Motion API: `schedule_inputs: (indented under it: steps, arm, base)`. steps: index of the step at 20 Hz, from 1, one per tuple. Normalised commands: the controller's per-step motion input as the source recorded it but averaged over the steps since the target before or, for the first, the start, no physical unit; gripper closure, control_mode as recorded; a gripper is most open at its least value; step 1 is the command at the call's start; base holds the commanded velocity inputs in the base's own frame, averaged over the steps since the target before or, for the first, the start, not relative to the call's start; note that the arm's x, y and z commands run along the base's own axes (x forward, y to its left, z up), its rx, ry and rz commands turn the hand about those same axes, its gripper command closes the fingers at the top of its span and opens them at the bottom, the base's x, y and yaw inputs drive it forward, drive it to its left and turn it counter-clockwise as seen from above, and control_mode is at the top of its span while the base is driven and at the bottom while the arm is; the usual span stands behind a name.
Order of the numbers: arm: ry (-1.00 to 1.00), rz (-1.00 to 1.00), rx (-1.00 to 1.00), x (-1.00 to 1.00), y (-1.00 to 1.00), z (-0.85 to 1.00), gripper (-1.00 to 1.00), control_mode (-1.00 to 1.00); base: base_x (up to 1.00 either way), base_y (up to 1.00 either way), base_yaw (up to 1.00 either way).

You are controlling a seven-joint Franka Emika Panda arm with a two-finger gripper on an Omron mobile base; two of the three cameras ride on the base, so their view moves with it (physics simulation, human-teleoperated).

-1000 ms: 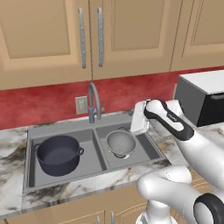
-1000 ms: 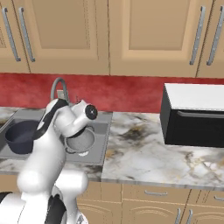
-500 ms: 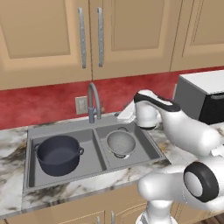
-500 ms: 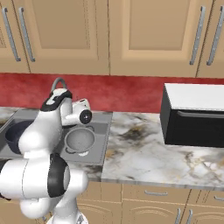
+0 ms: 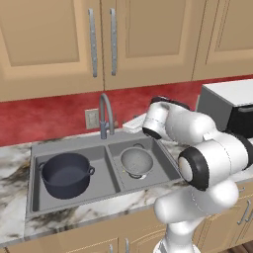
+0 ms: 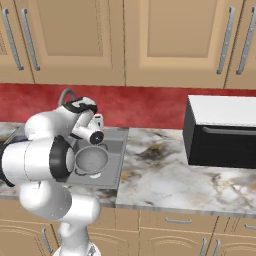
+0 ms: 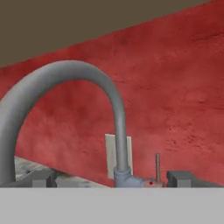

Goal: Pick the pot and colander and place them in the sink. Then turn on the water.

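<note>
Grey faucet [image 7: 116, 113] is standing just ahead of your wide-open, empty claw [image 7: 111, 178], with room around it.

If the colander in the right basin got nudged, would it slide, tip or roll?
The colander looks like rigid perforated metal, so probably stiff and light. Its rounded bowl suggests it might rock when nudged. The sink walls would likely stop it from travelling far.
</note>
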Motion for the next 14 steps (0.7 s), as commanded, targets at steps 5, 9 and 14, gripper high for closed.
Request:
schedule_inputs:
  steps: [5, 9, 14]
  arm:
    - [-0.07, 0.14, 0.14, 0.64, -0.11, -0.50, -1.00, -1.00]
    - [-0.05, 0.11, 0.16, 0.55, 0.00, 0.00, -1.00, -1.00]
    - [0.00, 0.10, 0.12, 0.43, 0.09, 0.17, -1.00, -1.00]
  base:
    - [0.00, 0.00, 0.00]
    - [0.00, 0.00, 0.00]
    - [0.00, 0.00, 0.00]
